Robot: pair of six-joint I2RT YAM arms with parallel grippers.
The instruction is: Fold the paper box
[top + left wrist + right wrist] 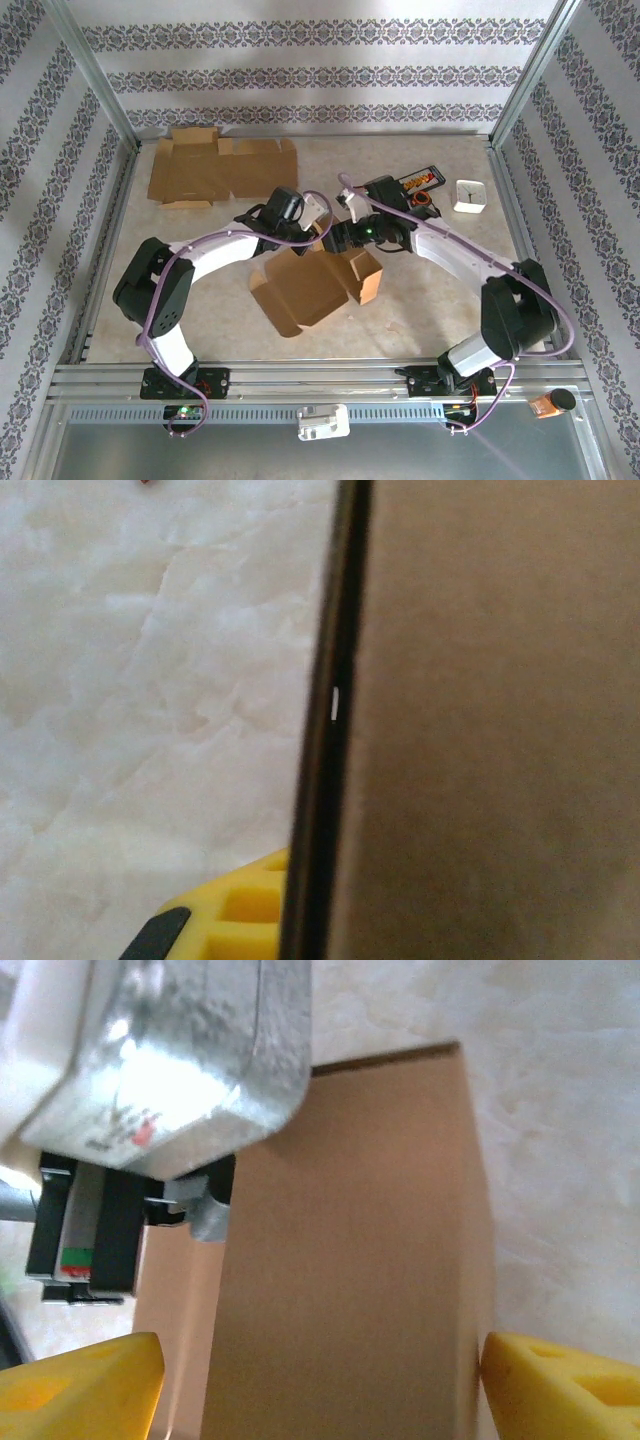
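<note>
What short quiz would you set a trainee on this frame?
1. True or false: the right gripper is fully closed.
2. What lies at the far left of the table? A) a cup B) a flat cardboard blank C) scissors
3. Fill in: the left gripper is ___ on a panel of the paper box.
Key: 1 false; 2 B; 3 shut.
</note>
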